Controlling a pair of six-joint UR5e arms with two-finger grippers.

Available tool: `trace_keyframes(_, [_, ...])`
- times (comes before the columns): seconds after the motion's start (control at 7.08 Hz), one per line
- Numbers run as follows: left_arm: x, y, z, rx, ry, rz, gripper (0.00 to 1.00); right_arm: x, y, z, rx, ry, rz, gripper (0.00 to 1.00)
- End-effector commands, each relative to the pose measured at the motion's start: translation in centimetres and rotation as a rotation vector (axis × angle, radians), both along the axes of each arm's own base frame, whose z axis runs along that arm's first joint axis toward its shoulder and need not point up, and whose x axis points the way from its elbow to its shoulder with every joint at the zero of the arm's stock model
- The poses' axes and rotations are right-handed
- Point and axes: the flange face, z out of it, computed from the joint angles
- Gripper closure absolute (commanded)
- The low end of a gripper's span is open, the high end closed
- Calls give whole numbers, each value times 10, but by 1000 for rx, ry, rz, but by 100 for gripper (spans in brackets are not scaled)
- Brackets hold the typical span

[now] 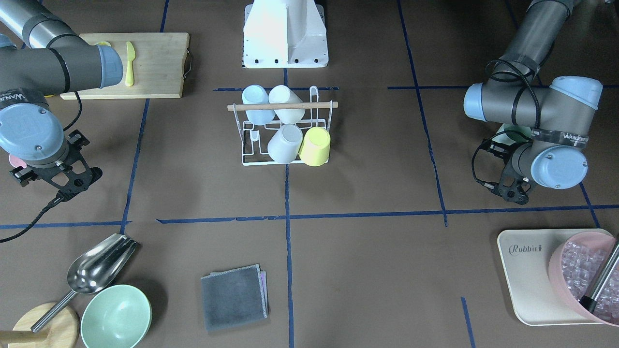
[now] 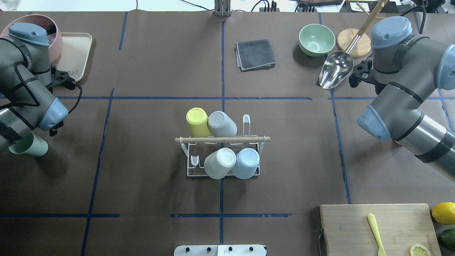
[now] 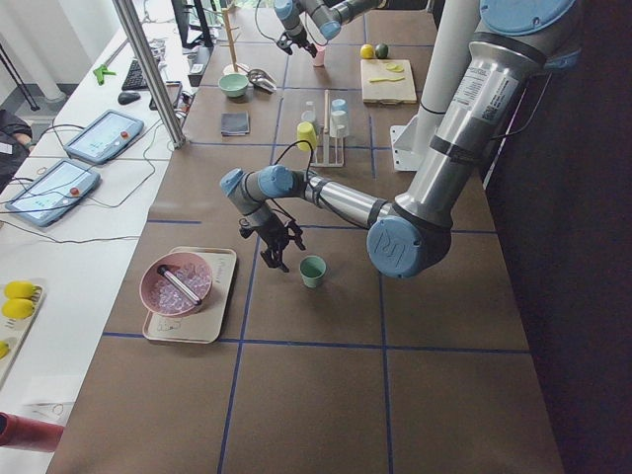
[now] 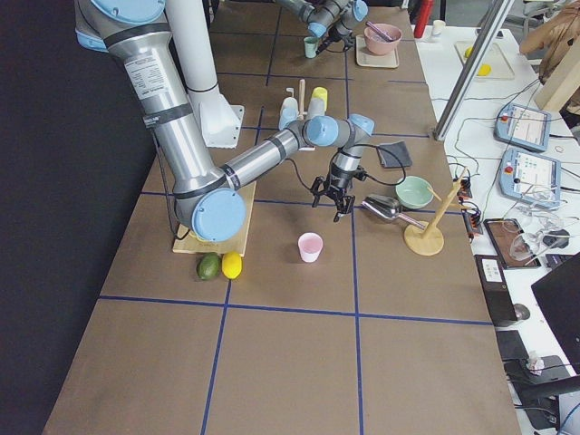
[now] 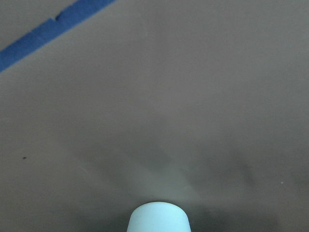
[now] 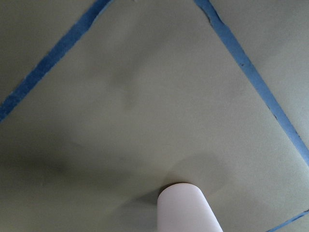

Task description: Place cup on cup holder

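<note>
The cup holder [image 1: 285,145], a white wire rack with a wooden rod across its top, stands mid-table [image 2: 223,156]. It holds a yellow cup [image 1: 315,145], a light blue cup [image 1: 257,104] and two white cups. A green cup [image 3: 313,271] stands on the table by my left gripper [image 1: 511,192], which hangs open and empty just beside it. A pink cup [image 4: 310,246] stands near my right gripper [image 1: 60,181], which is also open and empty. Each wrist view shows only its cup's top, green [image 5: 159,218] and pink [image 6: 186,208], and no fingers.
A cream tray [image 1: 527,270] with a pink bowl of ice is near the left arm. A metal scoop [image 1: 94,266], green bowl [image 1: 116,316], wooden stand and grey cloth [image 1: 234,297] lie along the far edge. A cutting board [image 2: 376,227] with a yellow knife, lemon and avocado is by the right arm.
</note>
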Motion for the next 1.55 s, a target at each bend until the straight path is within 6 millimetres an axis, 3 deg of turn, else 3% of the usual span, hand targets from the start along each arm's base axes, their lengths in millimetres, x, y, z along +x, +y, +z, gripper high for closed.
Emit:
trace_keyframes(0.0, [2, 1, 14, -43, -29, 6, 0, -6, 5, 7, 25, 103, -117, 0])
trace_keyframes(0.14, [0, 4, 16, -76, -52, 6, 0, -14, 13, 11, 12, 127, -150, 0])
trace_keyframes(0.56, [-4, 9, 28, -137, -88, 3, 0, -21, 11, 39, -19, 206, -178, 0])
trace_keyframes(0.85, [-3, 10, 35, -158, -89, -1, 0, -45, 8, 44, -17, 247, -218, 0])
trace_keyframes(1.13, [-2, 7, 47, -184, -109, -1, 0, -49, 4, 62, -56, 289, -226, 0])
trace_keyframes(1.41, [-3, 10, 51, -214, -125, -2, 0, -51, 2, 64, -61, 296, -215, 0])
